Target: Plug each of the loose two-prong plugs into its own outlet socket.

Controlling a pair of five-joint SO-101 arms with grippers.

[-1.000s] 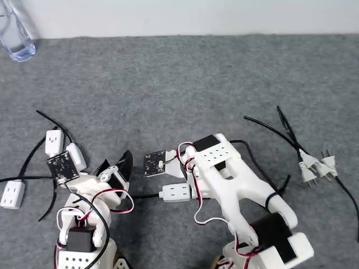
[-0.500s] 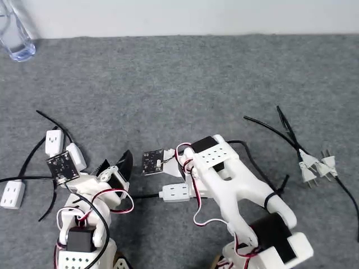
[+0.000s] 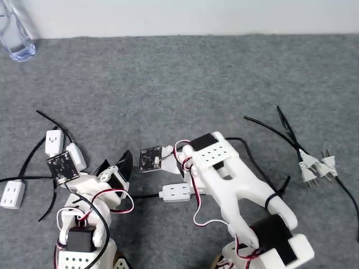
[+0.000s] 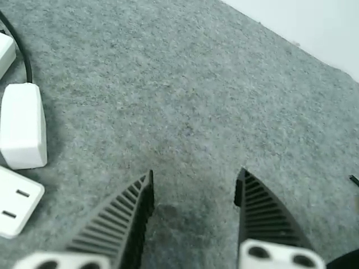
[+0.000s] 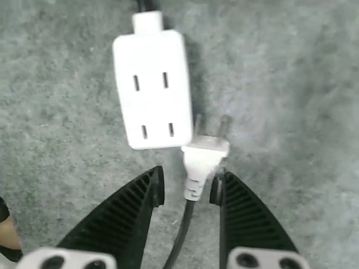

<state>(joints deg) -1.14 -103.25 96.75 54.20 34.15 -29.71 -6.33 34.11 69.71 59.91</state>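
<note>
Right wrist view: shows the right gripper (image 5: 188, 182) with its black fingers (image 5: 134, 207) spread apart, clamped on nothing. Finds a white two-prong plug (image 5: 205, 154) lying between the fingertips and just past them, nearer one finger than the other, prongs pointing away from the gripper, dark cord (image 5: 182, 235) running back through the gap. Cannot tell whether that nearer finger touches the plug. Places a white outlet block (image 5: 150, 89) just beyond the fingertips, flat on the grey mat (image 5: 291, 84), slots facing up, its near corner just beside the plug's prongs, nothing plugged into it. Left wrist view: shows the left gripper (image 4: 193, 188) likewise partly open, with bare mat between its fingers and ahead of them. Puts three more white outlet blocks (image 4: 22, 126) outside one finger, off to its side and apart from it. High view: sets three further loose plugs (image 3: 311, 168) well away from both grippers, out beyond the right arm (image 3: 235, 179), lying close together on their black cords.
</note>
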